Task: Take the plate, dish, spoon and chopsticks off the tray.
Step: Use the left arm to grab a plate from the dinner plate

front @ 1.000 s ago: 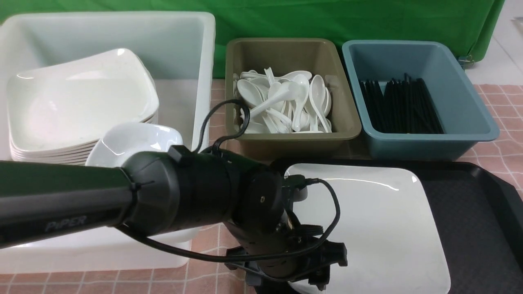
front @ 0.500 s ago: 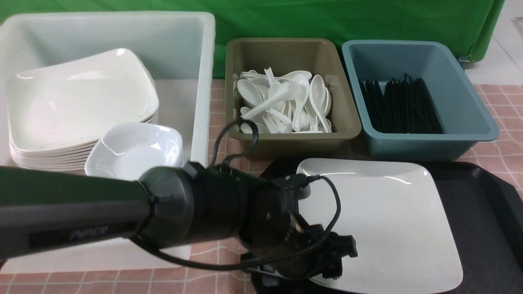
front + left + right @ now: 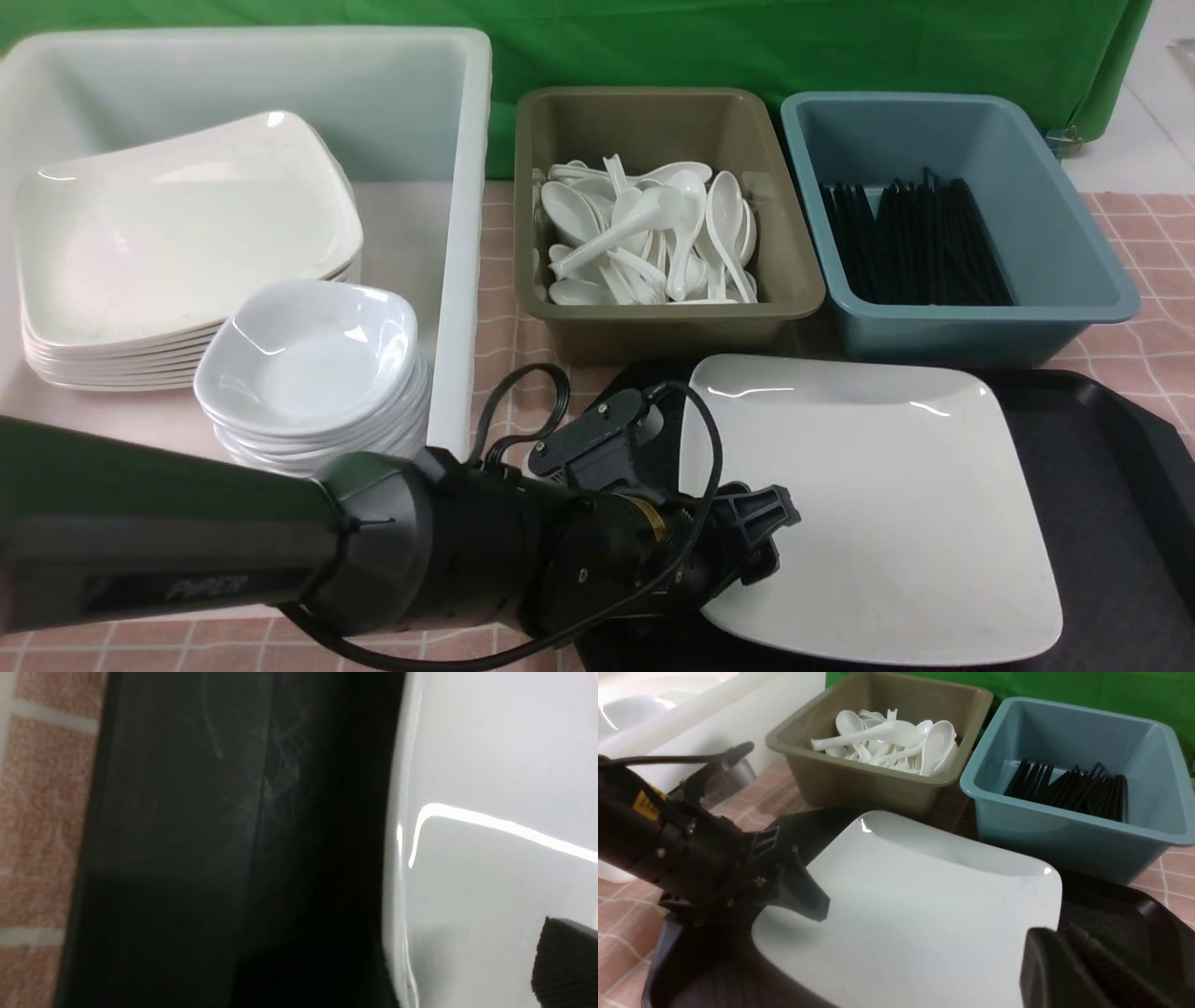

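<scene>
The large white plate point(image 3: 878, 504) lies on the black tray point(image 3: 1102, 485), at its left end. My left gripper point(image 3: 761, 541) straddles the plate's left edge with its jaws apart. Its upper finger point(image 3: 808, 898) sits over the plate's top; the lower one is hidden under the rim. The left wrist view shows the plate point(image 3: 490, 765), the tray point(image 3: 187, 835) and one finger pad point(image 3: 567, 966) above the plate. My right gripper point(image 3: 1064, 938) looks shut and empty, held up off to the right of the plate. I see no dish, spoon or chopsticks on the tray.
A white tub point(image 3: 457, 187) at the left holds a stack of plates point(image 3: 177, 233) and a stack of dishes point(image 3: 308, 359). An olive tub point(image 3: 653, 317) holds spoons point(image 3: 644, 233). A blue tub point(image 3: 980, 322) holds chopsticks point(image 3: 920, 243). Both stand just behind the tray.
My left arm has dropped lower and its wrist has rolled. The plate has slid a little to the right and turned with the gripper at its left edge.
</scene>
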`<state>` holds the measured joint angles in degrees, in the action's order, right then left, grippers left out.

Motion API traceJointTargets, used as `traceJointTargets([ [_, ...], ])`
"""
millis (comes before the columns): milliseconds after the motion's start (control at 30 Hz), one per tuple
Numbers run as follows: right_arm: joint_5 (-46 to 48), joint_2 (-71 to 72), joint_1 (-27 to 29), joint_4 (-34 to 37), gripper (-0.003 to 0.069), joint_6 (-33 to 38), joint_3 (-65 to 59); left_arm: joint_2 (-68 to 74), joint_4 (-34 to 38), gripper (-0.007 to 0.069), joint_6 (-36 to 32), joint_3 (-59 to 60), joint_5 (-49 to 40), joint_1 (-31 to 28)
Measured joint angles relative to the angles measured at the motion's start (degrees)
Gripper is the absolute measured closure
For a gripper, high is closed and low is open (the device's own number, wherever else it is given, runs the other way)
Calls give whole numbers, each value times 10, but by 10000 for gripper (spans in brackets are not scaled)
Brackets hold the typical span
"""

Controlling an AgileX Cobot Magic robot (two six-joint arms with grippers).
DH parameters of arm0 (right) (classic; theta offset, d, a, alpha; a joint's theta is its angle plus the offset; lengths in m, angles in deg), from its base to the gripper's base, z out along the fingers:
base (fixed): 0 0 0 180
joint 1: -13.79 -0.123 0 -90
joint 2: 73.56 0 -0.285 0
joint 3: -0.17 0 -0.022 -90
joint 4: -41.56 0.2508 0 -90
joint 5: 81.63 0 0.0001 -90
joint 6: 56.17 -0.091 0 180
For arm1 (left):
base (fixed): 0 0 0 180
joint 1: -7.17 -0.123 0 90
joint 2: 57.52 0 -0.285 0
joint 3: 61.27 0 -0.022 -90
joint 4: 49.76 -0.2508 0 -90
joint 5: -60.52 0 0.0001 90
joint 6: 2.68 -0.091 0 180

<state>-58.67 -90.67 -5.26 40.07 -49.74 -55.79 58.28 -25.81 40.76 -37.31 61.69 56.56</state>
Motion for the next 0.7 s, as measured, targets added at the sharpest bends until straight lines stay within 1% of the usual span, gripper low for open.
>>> traceJointTargets([
  [100, 0, 0, 0, 0, 557, 0, 0, 2, 1, 280, 0, 0, -2, 0],
  [167, 0, 0, 0, 0, 555, 0, 0, 2, 1, 393, 0, 0, -6, 0],
  [200, 0, 0, 0, 0, 554, 0, 0, 1, 1, 466, -1, 0, -7, 0],
  [300, 1, 0, 0, 0, 554, 0, 0, -3, 0, 560, -3, 0, -8, 0],
  [333, 2, 0, 0, 0, 553, 0, 0, -10, -4, 579, -4, 1, -5, 0],
  [433, 2, 0, 0, 0, 550, 0, 0, -35, -23, 581, -4, 9, -20, -1],
  [533, 2, 0, 1, 0, 546, 0, 0, -73, -48, 599, -12, 12, -32, -1],
  [700, 2, 0, 1, 0, 545, 0, 0, -135, -73, 610, -15, 14, -37, -1],
])
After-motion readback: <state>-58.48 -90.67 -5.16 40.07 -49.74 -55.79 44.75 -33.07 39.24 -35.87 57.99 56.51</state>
